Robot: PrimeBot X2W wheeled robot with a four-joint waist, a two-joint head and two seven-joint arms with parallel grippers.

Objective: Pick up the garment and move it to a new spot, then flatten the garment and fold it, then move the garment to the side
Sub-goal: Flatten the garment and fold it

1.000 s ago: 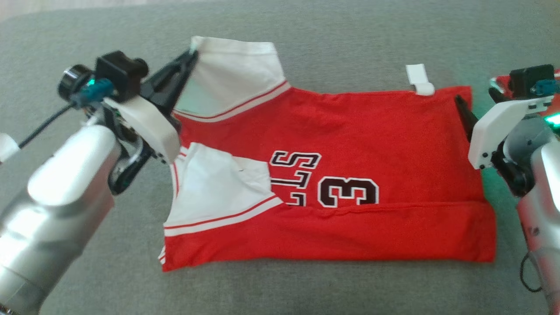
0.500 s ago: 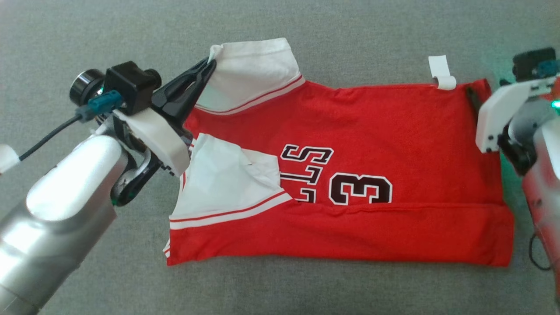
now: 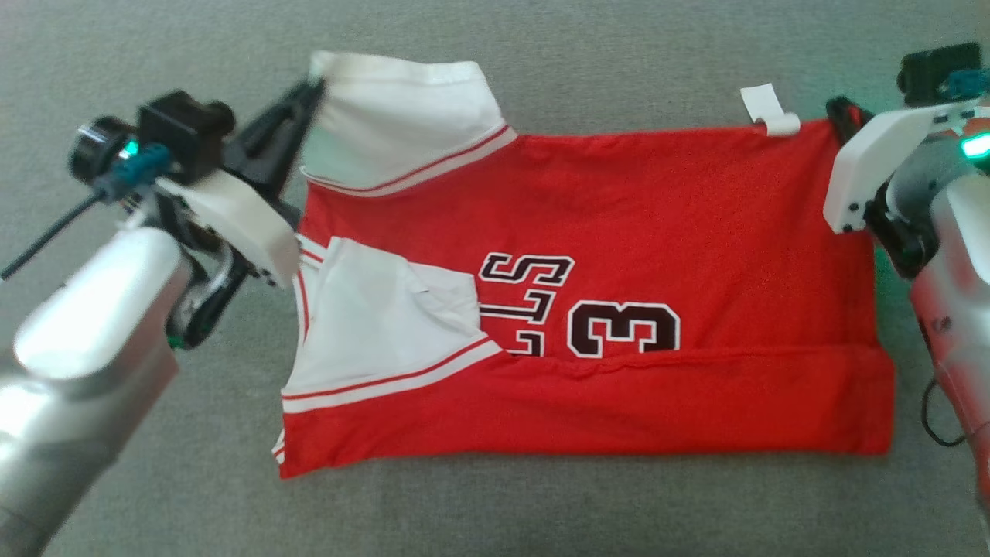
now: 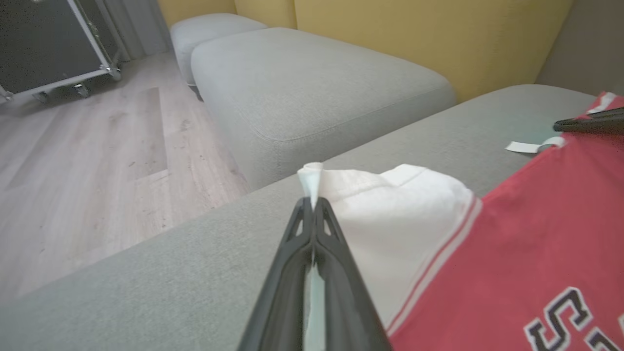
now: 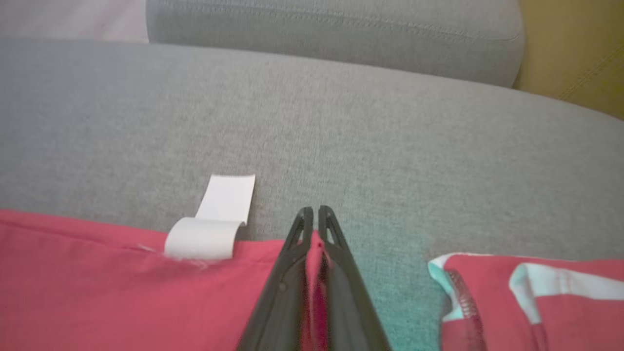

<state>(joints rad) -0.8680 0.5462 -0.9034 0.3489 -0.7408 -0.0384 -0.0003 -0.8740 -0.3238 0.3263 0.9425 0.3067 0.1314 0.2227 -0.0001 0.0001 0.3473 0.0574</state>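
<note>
We grip the red jersey (image 3: 657, 201) twice
Our left end effector (image 3: 312, 87) clamps its white sleeve (image 3: 402, 116), our right end effector (image 3: 841, 111) its red hem (image 3: 812, 151); print shows "S", "3"

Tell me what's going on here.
A two-armed robot is folding a red and white jersey on a grey sofa cushion. Its left gripper is shut on the edge of the white sleeve, its right gripper on the far red corner beside the white tag. The near edge is already folded up over part of the lettering.
</note>
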